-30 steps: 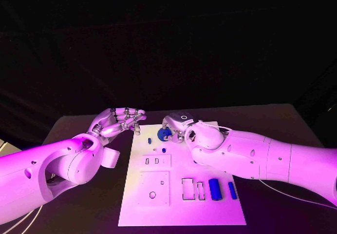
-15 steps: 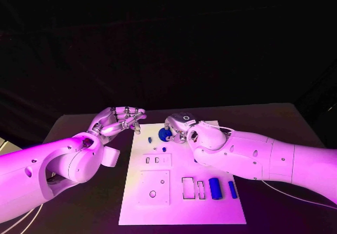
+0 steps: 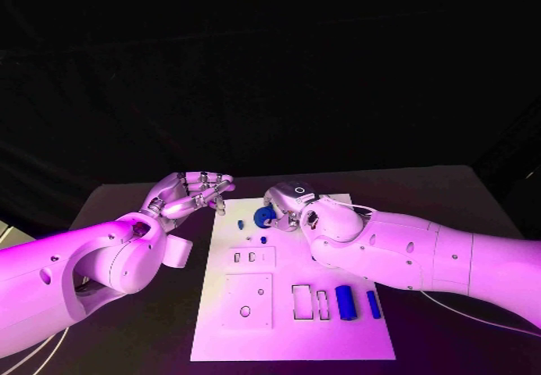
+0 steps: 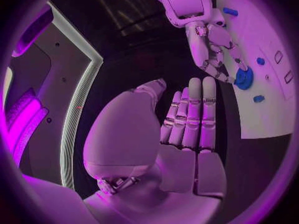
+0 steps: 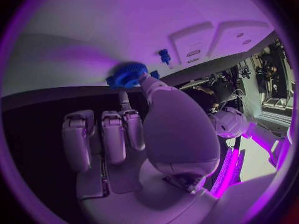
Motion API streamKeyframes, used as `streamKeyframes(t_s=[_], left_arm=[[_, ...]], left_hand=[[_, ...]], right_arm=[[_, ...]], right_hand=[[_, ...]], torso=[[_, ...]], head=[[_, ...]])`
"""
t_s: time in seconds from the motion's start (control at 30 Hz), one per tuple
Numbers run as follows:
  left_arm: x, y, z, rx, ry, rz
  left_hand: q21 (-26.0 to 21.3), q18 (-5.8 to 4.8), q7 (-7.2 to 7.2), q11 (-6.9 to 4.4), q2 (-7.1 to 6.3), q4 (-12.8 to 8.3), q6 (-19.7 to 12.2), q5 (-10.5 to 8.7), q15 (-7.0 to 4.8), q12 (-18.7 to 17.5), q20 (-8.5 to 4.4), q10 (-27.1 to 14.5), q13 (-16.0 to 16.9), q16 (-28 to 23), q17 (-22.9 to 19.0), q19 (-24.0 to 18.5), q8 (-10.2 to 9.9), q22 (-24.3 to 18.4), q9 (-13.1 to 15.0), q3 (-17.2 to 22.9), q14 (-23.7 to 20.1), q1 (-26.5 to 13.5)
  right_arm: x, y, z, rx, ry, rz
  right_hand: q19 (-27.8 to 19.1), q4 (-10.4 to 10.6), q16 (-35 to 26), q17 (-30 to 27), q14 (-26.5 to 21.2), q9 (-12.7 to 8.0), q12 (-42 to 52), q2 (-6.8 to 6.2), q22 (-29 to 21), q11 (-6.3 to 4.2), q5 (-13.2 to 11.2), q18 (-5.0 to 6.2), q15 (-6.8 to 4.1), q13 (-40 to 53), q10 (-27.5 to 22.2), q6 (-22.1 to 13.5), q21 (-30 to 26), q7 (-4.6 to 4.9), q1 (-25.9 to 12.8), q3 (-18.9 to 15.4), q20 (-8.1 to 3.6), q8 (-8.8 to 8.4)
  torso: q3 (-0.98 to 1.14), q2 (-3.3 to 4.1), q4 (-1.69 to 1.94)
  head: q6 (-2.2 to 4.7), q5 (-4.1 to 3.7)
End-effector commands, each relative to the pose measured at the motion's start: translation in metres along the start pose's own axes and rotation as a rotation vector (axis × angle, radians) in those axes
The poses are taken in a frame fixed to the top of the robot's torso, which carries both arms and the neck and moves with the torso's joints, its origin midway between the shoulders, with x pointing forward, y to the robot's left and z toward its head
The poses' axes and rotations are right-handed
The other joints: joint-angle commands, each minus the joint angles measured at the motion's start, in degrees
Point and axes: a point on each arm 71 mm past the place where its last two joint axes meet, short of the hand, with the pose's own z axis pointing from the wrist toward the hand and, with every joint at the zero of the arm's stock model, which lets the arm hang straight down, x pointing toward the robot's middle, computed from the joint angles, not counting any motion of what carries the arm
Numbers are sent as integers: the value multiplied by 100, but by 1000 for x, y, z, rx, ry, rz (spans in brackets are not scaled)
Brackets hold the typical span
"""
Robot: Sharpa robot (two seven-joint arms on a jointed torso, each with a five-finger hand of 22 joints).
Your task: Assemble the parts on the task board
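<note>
Right wrist view shows the blue gear point(image 5: 127, 74) pinched at the right hand's point(image 3: 295, 205) fingertips on the white board's point(image 3: 338, 328) far end, likely seating it on a peg. Left wrist view shows the left hand point(image 4: 163, 134) empty, fingers straight together, beside the board's edge.

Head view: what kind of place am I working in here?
Likely a robot lab test bench: a black table under dark drapes, a white task board with cut-out slots and small blue parts, and equipment racks in the right wrist view.
</note>
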Motion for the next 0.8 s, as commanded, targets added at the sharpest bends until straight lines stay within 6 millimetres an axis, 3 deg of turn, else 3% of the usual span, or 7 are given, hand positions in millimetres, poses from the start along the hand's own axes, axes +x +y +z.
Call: streamKeyframes(t_s=[0.03,0.4,0.67,0.8], left_arm=[[2,-1,0,7,16,-4],[2,-2,0,13,12,-3],[1,-2,0,11,11,-2],[1,-2,-1,9,10,-2]], left_hand=[[41,35,-11,7,14,-1,-31,-39,2,-37,-2,-45,-1,38,6,-35,-15,10,6,35,-51,-13],[43,35,-10,8,14,0,-32,-39,2,-37,-2,-47,-2,39,5,-36,-16,11,6,36,-52,-15],[43,35,-10,8,14,0,-32,-39,2,-37,-2,-47,-2,39,5,-36,-16,11,6,36,-52,-15],[43,35,-10,8,14,0,-32,-39,2,-37,-2,-47,-2,39,5,-36,-16,11,6,36,-52,-15]], right_arm=[[1,1,0,-6,14,14],[8,0,0,4,108,64],[12,-5,1,37,160,114],[13,-8,2,50,167,124]], right_hand=[[597,178,5,1433,581,-50,-45,-49,1509,43,-5,-83,50,1066,193,-60,25,29,-70,-417,55,-107],[597,214,19,1471,590,-45,24,147,1509,45,-6,-83,49,1125,251,106,25,27,-227,-652,60,-92],[597,217,31,1506,598,-51,122,466,1509,29,-12,-83,11,1210,335,275,25,8,-646,-637,25,-80],[597,217,31,1506,598,-53,127,475,1509,28,-13,-83,14,1214,339,274,25,9,-668,-637,25,-85]], torso=[[-3,3,1],[-5,-3,-1],[-5,-3,-4],[-4,1,-2]], head=[[3,0],[5,3],[9,-3],[28,-3]])
